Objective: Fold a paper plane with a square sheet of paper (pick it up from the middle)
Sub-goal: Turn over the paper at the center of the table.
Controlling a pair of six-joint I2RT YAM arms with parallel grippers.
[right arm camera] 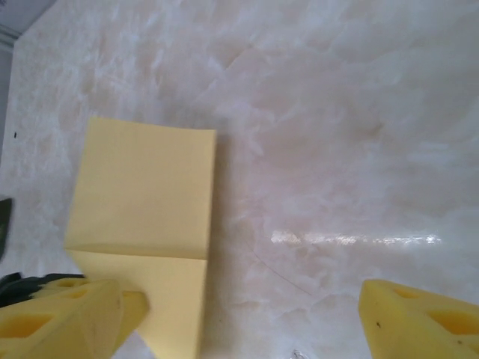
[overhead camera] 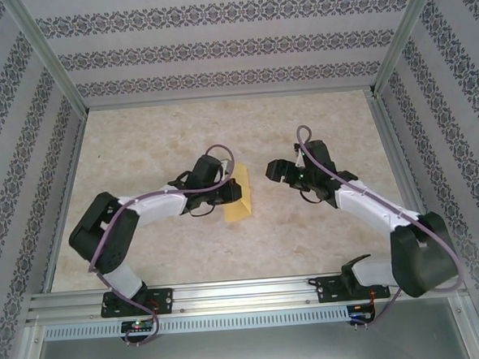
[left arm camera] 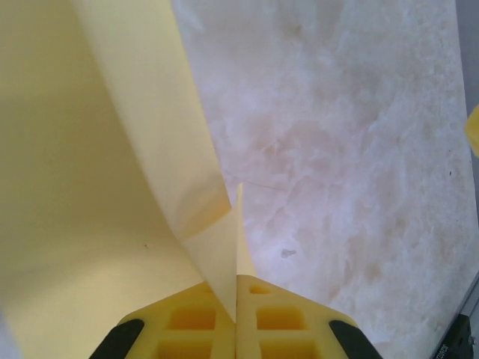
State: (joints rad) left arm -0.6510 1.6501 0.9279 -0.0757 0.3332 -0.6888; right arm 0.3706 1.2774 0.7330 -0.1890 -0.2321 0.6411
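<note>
Beyond the two arm bases at the near edge, mid-table: left gripper [overhead camera: 222,193] clamped shut on the square sheet of paper [overhead camera: 239,196], yellow fingers [left arm camera: 191,320] pressed flush on a thin flap at its edge. Folded at least once, apparently into a narrow strip, one panel rising off the table [overhead camera: 187,256] and the rest lying flat. Exact lifted edge hard to make out from overhead. Just to the right and slightly farther, clear of the sheet: right gripper [overhead camera: 276,172] spread wide, holding nothing, with a crease line plain in its wrist view. Likely hazards from here: a crooked next fold from sagging or sliding in that single pinch; a tear or stray wrinkle from any rightward pull against the left-hand clamp; skidding on the smooth tabletop under a one-sided press.
</note>
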